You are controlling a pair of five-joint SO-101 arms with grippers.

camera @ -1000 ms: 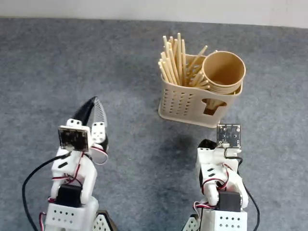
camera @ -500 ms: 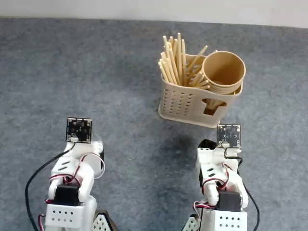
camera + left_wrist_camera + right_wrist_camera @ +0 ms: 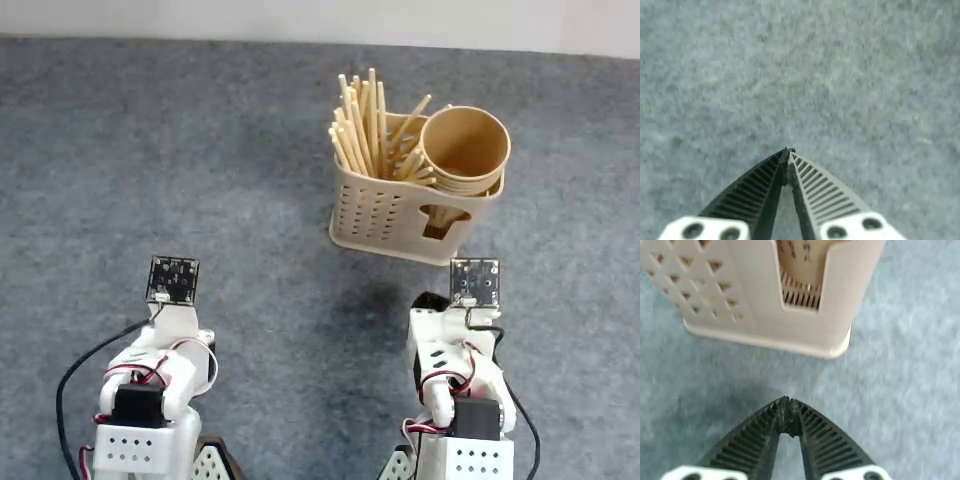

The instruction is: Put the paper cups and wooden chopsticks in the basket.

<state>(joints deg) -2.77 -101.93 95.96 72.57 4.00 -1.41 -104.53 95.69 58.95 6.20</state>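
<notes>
A beige perforated basket (image 3: 385, 217) stands on the grey carpet at the back right. Several wooden chopsticks (image 3: 362, 122) stick up from its left half. A stack of tan paper cups (image 3: 466, 146) fills its right half. In the right wrist view the basket (image 3: 745, 295) is close ahead, with a paper cup (image 3: 802, 260) behind its cut-out. My right gripper (image 3: 786, 412) is shut and empty, a short way in front of the basket. My left gripper (image 3: 788, 152) is shut and empty over bare carpet. The left arm (image 3: 155, 370) is folded back at the near left, the right arm (image 3: 455, 375) at the near right.
Grey carpet (image 3: 180, 160) covers the whole table. A pale wall strip (image 3: 300, 20) runs along the far edge.
The left arm has lowered toward the carpet; its gripper, which stuck out forward a second ago, is now tucked under the wrist camera. The right arm, basket and contents have not moved.
</notes>
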